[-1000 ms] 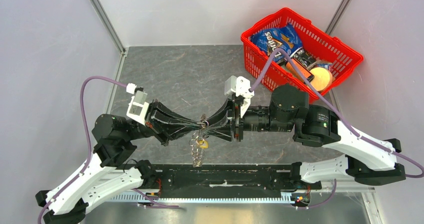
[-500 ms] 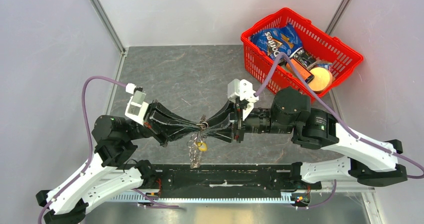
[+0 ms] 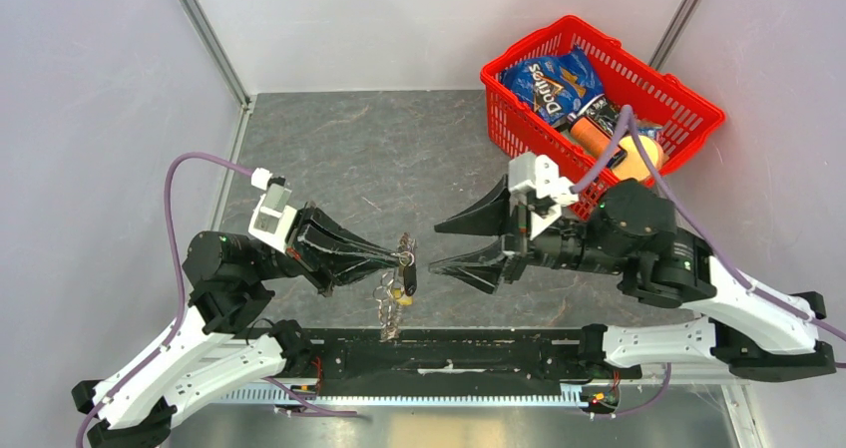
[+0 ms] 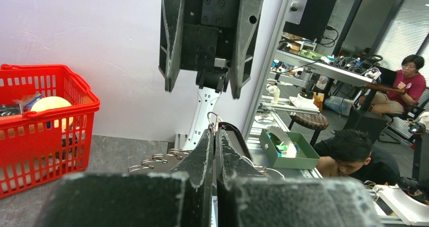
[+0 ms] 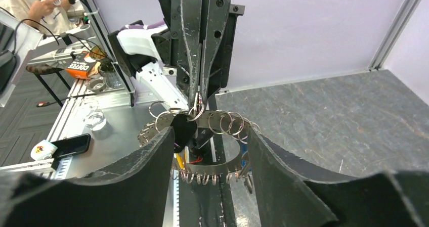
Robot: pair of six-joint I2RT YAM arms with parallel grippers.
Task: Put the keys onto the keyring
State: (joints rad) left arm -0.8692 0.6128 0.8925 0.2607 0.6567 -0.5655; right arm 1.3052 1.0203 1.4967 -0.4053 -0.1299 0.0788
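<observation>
My left gripper (image 3: pixel 404 258) is shut on a small ring at the top of the keyring (image 3: pixel 392 298), which hangs from it above the table's near edge. In the right wrist view the keyring (image 5: pixel 222 120) is a metal band with several split rings. A black key (image 5: pixel 183 128) and a yellow one (image 5: pixel 179 161) hang on it, and the left gripper (image 5: pixel 197 103) pinches its top. In the left wrist view the left gripper (image 4: pixel 216 131) is closed, with rings (image 4: pixel 152 161) showing beside it. My right gripper (image 3: pixel 436 247) is open and empty, just right of the keyring, and it shows wide open in its own view (image 5: pixel 210 132).
A red basket (image 3: pixel 526 41) with snack bags and an orange round item stands at the back right; it also shows in the left wrist view (image 4: pixel 76 110). The black rail (image 3: pixel 449 353) runs along the near edge under the keyring.
My right gripper has opened, let go of the keyring and drawn back to the right. The keyring now hangs from my left gripper alone.
</observation>
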